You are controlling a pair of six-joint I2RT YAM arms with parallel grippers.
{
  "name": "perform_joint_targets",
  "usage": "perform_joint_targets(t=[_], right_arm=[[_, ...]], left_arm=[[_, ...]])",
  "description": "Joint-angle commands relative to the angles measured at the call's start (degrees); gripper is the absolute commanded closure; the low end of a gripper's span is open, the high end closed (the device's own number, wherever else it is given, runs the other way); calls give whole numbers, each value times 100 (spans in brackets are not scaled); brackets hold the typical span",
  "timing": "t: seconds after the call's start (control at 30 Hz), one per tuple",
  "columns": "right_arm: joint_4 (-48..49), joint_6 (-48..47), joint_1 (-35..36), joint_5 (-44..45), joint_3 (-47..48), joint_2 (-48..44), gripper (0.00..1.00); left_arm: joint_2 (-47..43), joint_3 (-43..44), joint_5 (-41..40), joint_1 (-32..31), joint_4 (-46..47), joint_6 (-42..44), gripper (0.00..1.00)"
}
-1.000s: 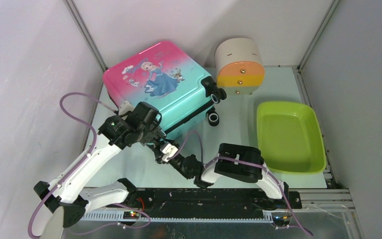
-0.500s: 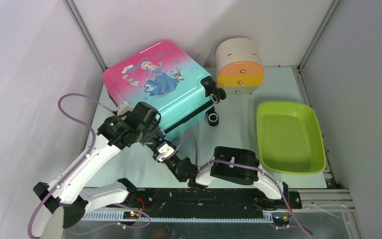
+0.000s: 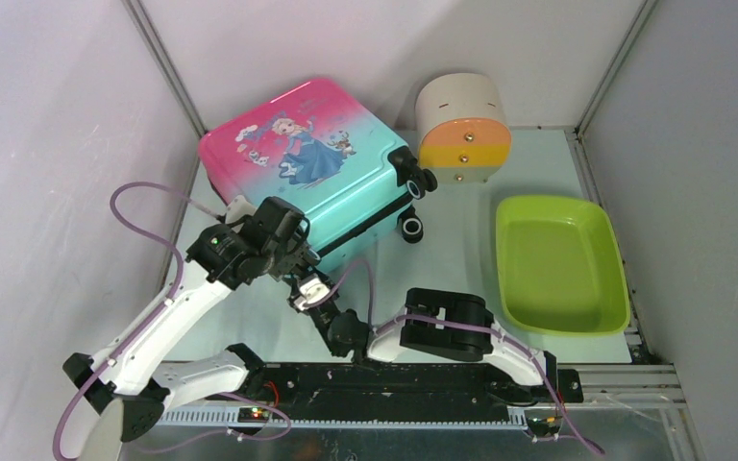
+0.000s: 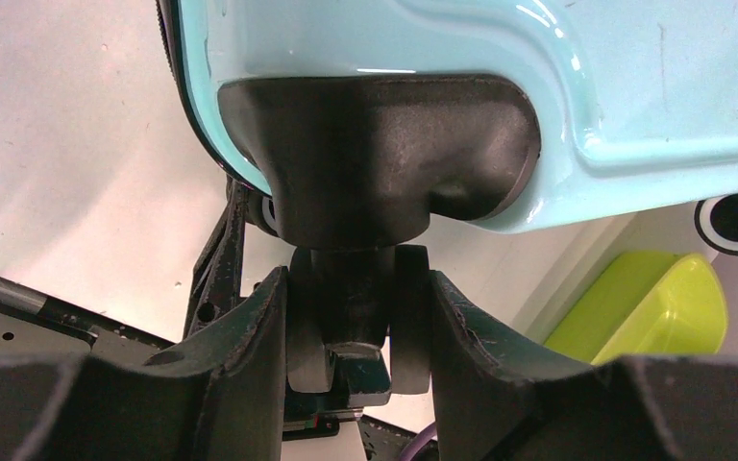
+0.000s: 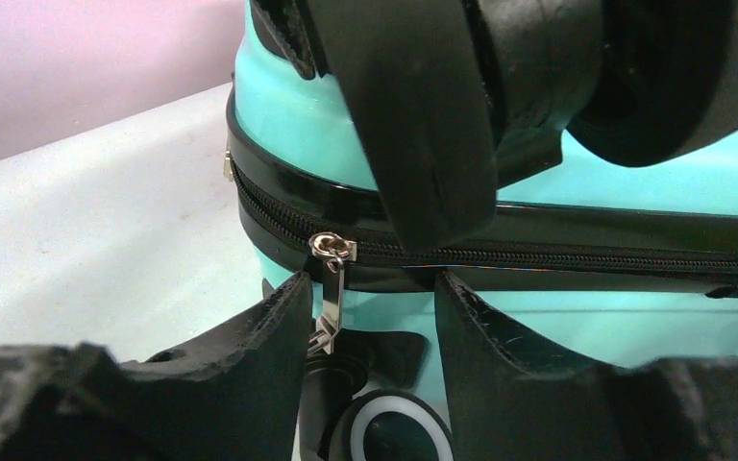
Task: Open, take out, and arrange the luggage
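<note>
Still shut, the luggage (image 3: 307,163) is pinned at the counter's (image 3: 461,250) far-left corner, one wheel (image 4: 346,336) clamped by the left tool (image 4: 357,298). The right tool (image 5: 375,288) (jaws apart, nothing gripped) is closing on the zipper pull (image 5: 330,288); unzipping is judged next.

bright, even overhead light with soft shadows; glare streaks the luggage (image 4: 634,86) shell, close foreground blurred.

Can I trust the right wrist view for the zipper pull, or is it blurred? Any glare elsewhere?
Right wrist: zipper pull sharp, small glints on its ring. Left wrist: white glare streaks on the luggage shell; the wheel housing is dark but readable. Top: even light, no blur.
</note>
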Motion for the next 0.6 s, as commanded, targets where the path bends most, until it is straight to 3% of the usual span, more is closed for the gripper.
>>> perform_joint_targets(t=[0.0,0.1,0.17,0.57], right_arm=[[-228,228,-112,180,359,242,54],[-161,101,-144,360,351,223,91],[-33,-36,-175,341,271,152,100],[289,8,-655,-623,-867,-666,100]], left_arm=[[-407,515,506,-112,1124,-387,100],[-429,525,451,-106,1051,-383,100],[-459,509,373,-106,989,-388,100],[-699,11,-93,-103,304,-710,100]])
